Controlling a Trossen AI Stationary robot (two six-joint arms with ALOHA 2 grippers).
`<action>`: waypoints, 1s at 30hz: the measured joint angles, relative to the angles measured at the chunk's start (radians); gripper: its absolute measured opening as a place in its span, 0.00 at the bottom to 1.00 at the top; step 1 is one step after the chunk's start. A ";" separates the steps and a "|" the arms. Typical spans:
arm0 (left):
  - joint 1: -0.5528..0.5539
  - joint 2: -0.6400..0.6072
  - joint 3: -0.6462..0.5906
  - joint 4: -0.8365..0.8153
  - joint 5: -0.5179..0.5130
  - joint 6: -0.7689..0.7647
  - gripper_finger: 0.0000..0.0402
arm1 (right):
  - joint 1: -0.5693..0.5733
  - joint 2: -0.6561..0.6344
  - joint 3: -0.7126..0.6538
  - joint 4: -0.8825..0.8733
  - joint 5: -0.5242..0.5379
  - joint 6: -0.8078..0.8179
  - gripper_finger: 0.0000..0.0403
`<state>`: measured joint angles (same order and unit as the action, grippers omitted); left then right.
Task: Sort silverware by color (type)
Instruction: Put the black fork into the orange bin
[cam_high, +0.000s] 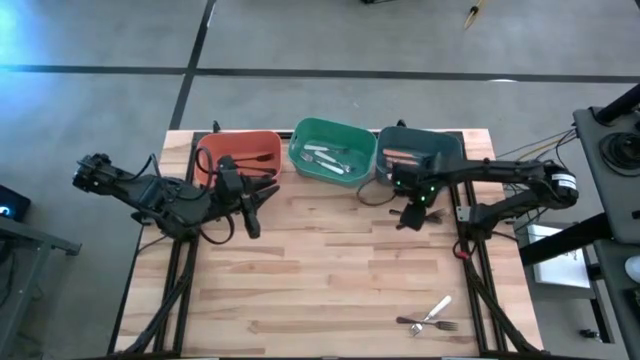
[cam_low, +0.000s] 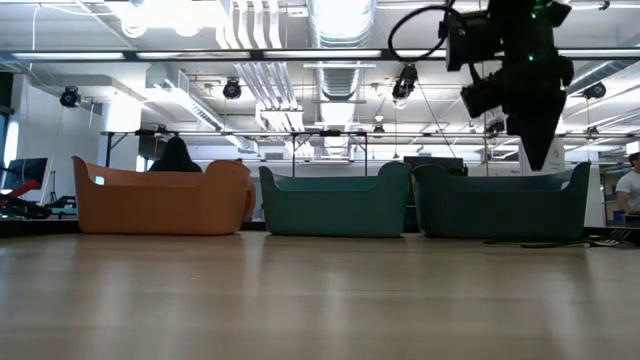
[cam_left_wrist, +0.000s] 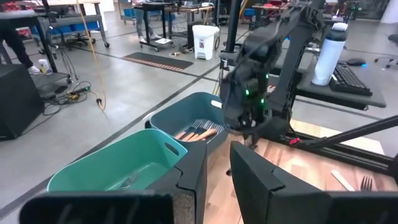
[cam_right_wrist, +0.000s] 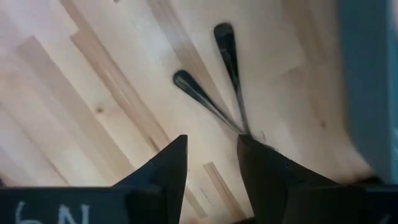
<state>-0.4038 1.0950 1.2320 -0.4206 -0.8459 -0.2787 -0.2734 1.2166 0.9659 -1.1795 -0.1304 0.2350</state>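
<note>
Your right arm reached in from its side with the forearm stretched level and the wrist bent down, so the right tool (cam_high: 411, 216) hung pointing at the desk (cam_high: 330, 290), held clear above it. Its two fingers (cam_right_wrist: 166, 167) stood parted with a plain gap between them, nothing held. Your left arm lay folded high, elbow out, and the left tool (cam_high: 262, 196) pointed across toward the right one; its fingers (cam_left_wrist: 186, 180) stood a little apart, gripping nothing you could see.

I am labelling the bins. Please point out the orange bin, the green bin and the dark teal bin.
orange bin (cam_high: 262, 139): high view, rim.
green bin (cam_high: 330, 126): high view, rim.
dark teal bin (cam_high: 452, 143): high view, rim.
</note>
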 joint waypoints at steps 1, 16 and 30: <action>0.000 -0.001 0.000 0.000 0.000 0.000 0.13 | 0.006 0.000 -0.022 0.018 0.000 0.012 0.33; -0.001 -0.001 0.000 0.000 0.000 -0.030 0.13 | 0.014 0.002 -0.280 0.076 0.062 0.052 0.31; -0.001 -0.001 0.000 0.001 0.000 -0.045 0.13 | 0.013 0.002 -0.289 0.117 0.137 0.088 0.31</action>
<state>-0.4049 1.0943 1.2320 -0.4198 -0.8459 -0.3233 -0.2604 1.2190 0.6769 -1.0621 0.0067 0.3226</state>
